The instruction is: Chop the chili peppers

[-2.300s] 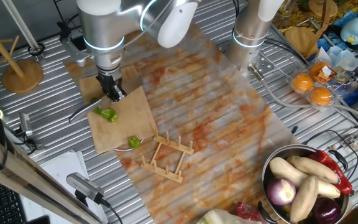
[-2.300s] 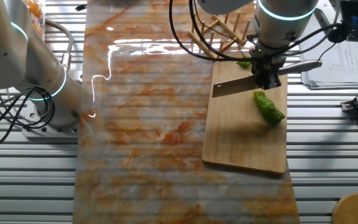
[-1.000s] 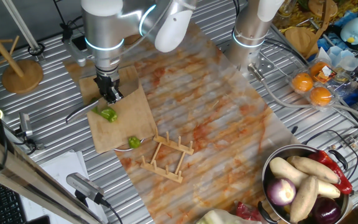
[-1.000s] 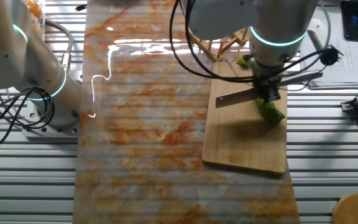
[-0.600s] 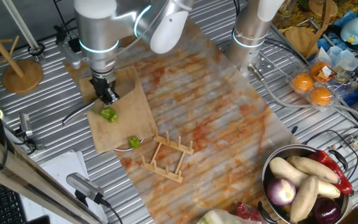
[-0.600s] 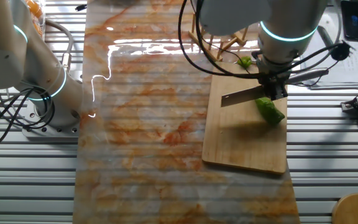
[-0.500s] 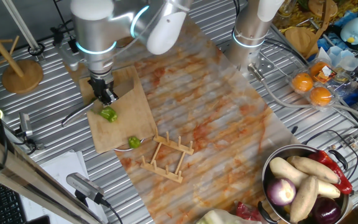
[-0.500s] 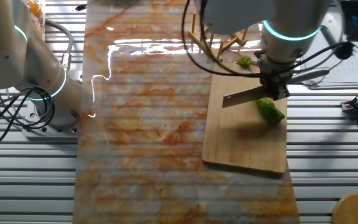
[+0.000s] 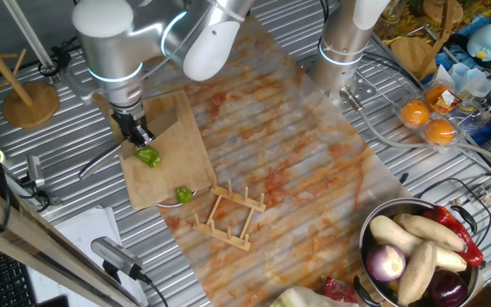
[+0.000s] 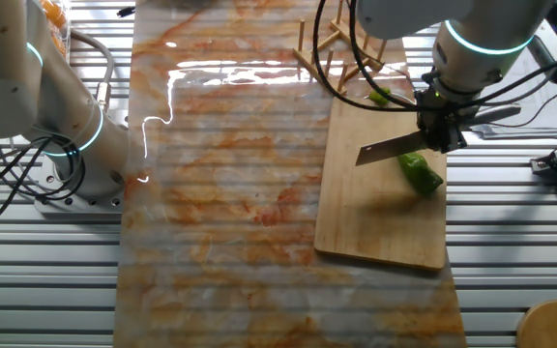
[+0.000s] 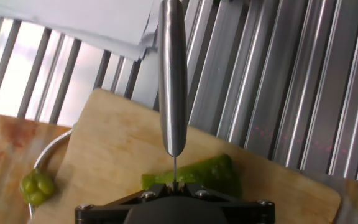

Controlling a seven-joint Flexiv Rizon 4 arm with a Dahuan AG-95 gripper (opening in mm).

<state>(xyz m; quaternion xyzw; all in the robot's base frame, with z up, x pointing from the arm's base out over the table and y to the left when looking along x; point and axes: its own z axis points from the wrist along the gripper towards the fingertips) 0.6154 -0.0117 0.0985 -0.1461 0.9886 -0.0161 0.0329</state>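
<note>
Chili pepper point(image 10: 420, 173) on cutting board point(image 10: 375, 222)

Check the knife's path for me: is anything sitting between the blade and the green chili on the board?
Nothing visible does. The gripper holds the knife right over the green chili on the cutting board. A small chili piece lies off at the board's edge, out of the way.

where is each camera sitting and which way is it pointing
One fixed view: high, angled down over the table; the arm and tool reach the cutting board.
The other fixed view: high on another side, looking down on the board; arm, tool and knife show.
Hand view: on the hand, looking along the knife at the chili pepper; only the tool base shows.
All three share the board and pepper.
</note>
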